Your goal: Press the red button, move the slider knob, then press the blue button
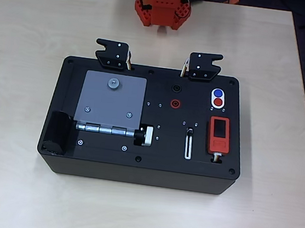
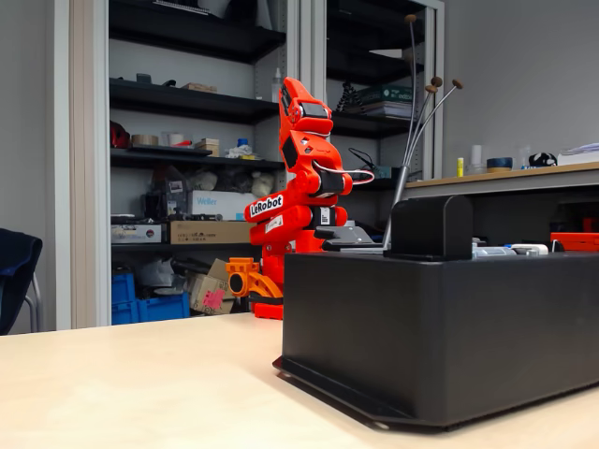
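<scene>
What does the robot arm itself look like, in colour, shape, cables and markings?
The arm is bright orange-red plastic, built of blocky, angular segments. A white label on one segment reads "LeRobot" in dark letters. Thin cables loop beside the upper segments. In the overhead view its orange-red base shows rows of small holes.

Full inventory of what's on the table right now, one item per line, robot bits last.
task box: 1, black, centre of table
blue button: 1, blue, upper right of box, white oval surround
red button: 1, red, just below blue
slider knob: 1, black, top end of white-rimmed slot
red module: 1, red with black screen, right of slot
grey plate: 1, hinged, left half
ribbed knob: 1, white and black, beside hinge
sockets: 2, black and red, centre
brackets: 2, black, back edge
arm: 1, orange, folded up behind box; gripper state unclear
</scene>
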### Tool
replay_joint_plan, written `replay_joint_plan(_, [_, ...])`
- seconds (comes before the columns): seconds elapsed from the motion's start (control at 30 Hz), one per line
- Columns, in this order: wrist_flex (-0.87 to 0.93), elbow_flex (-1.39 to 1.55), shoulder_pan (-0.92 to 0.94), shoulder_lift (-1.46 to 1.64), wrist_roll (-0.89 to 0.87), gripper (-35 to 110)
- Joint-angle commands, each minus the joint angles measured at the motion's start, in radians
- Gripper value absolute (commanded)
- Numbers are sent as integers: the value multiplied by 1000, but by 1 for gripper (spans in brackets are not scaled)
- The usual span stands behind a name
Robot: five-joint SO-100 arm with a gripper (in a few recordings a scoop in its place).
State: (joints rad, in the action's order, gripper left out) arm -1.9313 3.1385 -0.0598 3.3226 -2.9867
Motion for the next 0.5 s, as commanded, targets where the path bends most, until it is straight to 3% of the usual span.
replay_joint_plan(0.0, [-6,3,-3,-3,-40,0])
replay_joint_plan(0.33, [-6,3,-3,-3,-40,0])
replay_joint_plan(0.47, [-6,3,29,-2,84,0])
